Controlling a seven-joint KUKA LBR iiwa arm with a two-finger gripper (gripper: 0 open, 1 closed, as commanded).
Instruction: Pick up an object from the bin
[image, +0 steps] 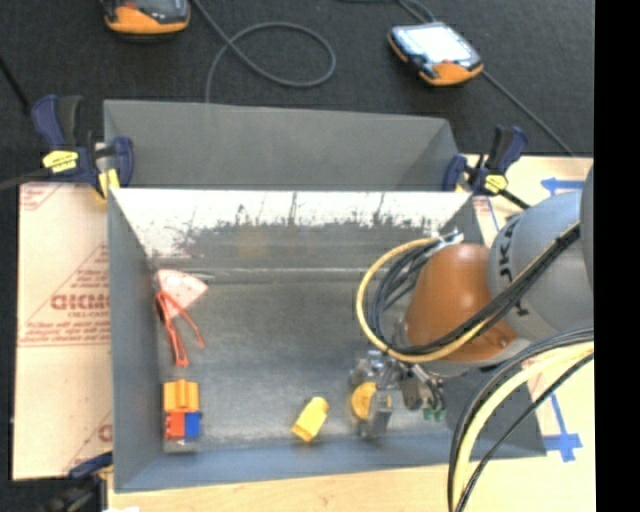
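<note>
Seen from above, the gripper (375, 405) sits low at the near right of the grey metal bin (280, 330), apparently against a small round orange-yellow piece (361, 401). I cannot tell how wide it stands. This looks like the grasp step; next it needs to close squarely and lift straight up.

The bin (280, 310) is grey, one block (310, 418) yellow

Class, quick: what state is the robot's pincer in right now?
Pincer: cannot be told; low at the bin's front right, beside a small orange round thing.
</note>
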